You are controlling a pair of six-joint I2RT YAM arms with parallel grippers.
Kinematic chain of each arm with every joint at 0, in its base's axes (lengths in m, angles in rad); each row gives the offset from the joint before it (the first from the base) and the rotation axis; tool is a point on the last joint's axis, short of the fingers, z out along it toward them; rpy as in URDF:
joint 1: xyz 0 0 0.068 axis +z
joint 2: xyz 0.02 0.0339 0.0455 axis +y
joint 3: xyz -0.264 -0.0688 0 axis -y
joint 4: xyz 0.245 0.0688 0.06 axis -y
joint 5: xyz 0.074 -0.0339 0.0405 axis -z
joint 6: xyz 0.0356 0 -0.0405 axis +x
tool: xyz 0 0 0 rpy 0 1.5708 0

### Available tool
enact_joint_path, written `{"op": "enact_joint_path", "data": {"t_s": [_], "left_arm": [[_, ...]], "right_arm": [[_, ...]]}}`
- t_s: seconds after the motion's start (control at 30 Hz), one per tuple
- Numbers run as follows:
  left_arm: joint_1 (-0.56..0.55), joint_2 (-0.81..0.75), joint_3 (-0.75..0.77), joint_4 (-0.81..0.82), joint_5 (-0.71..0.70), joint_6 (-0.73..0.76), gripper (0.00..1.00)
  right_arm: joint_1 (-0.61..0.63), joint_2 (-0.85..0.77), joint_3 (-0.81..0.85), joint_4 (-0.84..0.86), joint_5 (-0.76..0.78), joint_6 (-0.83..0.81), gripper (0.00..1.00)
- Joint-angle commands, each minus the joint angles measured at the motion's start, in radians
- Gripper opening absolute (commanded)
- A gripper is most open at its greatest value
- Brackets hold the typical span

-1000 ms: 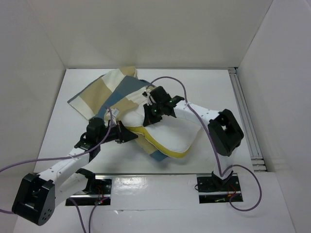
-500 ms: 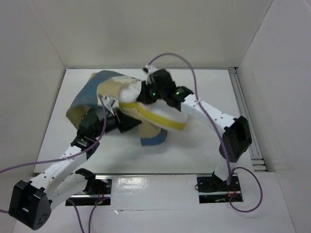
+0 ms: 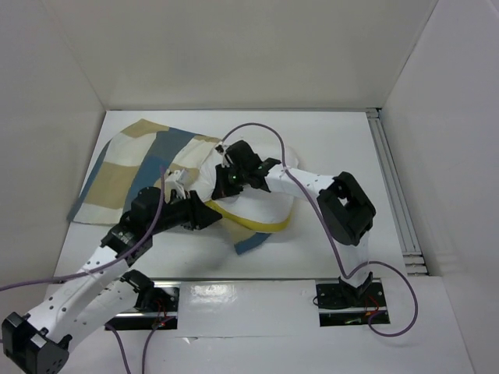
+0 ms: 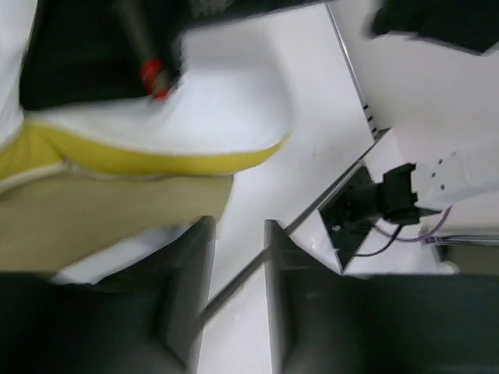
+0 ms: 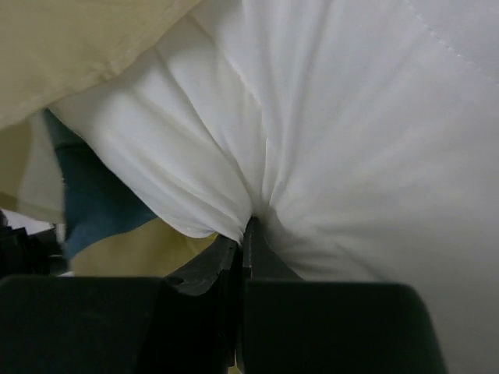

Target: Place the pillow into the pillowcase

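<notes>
The pillowcase [image 3: 132, 167], in blue, tan and cream blocks, lies spread over the left of the table, and a blue corner of it pokes out under the pillow. The white pillow [image 3: 261, 209] with its yellow band lies in the middle, its left end against the case. My right gripper [image 3: 226, 178] is shut on a pinch of white pillow fabric [image 5: 351, 156], its fingertips [image 5: 248, 230] bunching the cloth. My left gripper [image 4: 238, 226] stands open in front of the tan pillowcase [image 4: 101, 210], with only bare table between its fingers. In the top view it [image 3: 214, 216] sits at the pillow's near left edge.
White enclosure walls close in the table at the back and both sides. A metal rail [image 3: 394, 187] runs along the right edge. The arm base mounts [image 3: 351, 300] and purple cables lie at the near edge.
The pillow and pillowcase, lifted half a second ago, have come down onto the table. My left gripper has opened and let go of the pillowcase, which now lies spread out to the left.
</notes>
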Motion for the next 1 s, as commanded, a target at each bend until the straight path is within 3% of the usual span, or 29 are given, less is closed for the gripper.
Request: {"op": "enact_joint_path", "data": {"t_s": [0.0,0.07,0.1,0.13,0.23,0.27,0.37,0.4,0.43,0.53,0.67,0.8,0.87,0.97], "left_arm": [[-0.012,0.033,0.214,-0.156,-0.083,0.067,0.75],[-0.012,0.071,0.267,-0.234,-0.173,0.087,0.88],[-0.012,0.084,0.307,-0.255,-0.216,0.088,0.91],[-0.003,0.1,0.327,-0.287,-0.261,0.097,0.93],[-0.003,0.189,0.387,-0.374,-0.405,0.123,0.86],[-0.003,0.221,0.404,-0.397,-0.437,0.123,0.83],[-0.003,0.363,0.482,-0.518,-0.626,0.091,0.83],[-0.003,0.396,0.499,-0.557,-0.748,0.06,0.86],[-0.012,0.43,0.529,-0.653,-0.805,0.017,0.87],[-0.03,0.531,0.559,-0.744,-0.936,-0.073,0.87],[-0.053,0.572,0.549,-0.778,-0.981,-0.124,0.87],[-0.053,0.621,0.54,-0.766,-1.013,-0.156,0.87],[-0.053,0.656,0.54,-0.766,-1.025,-0.156,0.84],[-0.053,0.697,0.56,-0.752,-1.025,-0.146,0.72]], "right_arm": [[-0.006,-0.074,-0.001,0.011,0.084,-0.009,0.0],[0.018,-0.111,0.008,-0.05,0.126,-0.035,0.09],[0.028,-0.137,0.008,-0.061,0.144,-0.044,0.33],[0.037,-0.191,-0.019,-0.061,0.179,-0.044,0.46],[0.028,-0.283,-0.058,-0.114,0.254,-0.044,0.74],[0.028,-0.304,-0.067,-0.151,0.281,-0.044,0.77],[-0.03,-0.406,-0.148,-0.183,0.324,-0.02,0.87],[-0.059,-0.433,-0.176,-0.193,0.324,-0.011,0.87],[-0.086,-0.491,-0.238,-0.193,0.324,0.009,0.88],[-0.222,-0.581,-0.343,-0.154,0.26,0.041,0.91],[-0.395,-0.664,-0.495,-0.122,0.148,0.066,0.93],[-0.469,-0.664,-0.578,-0.102,0.088,0.075,0.96],[-0.492,-0.655,-0.631,-0.059,0.037,0.075,0.98],[-0.492,-0.607,-0.673,0.014,-0.067,0.074,1.0]]}}
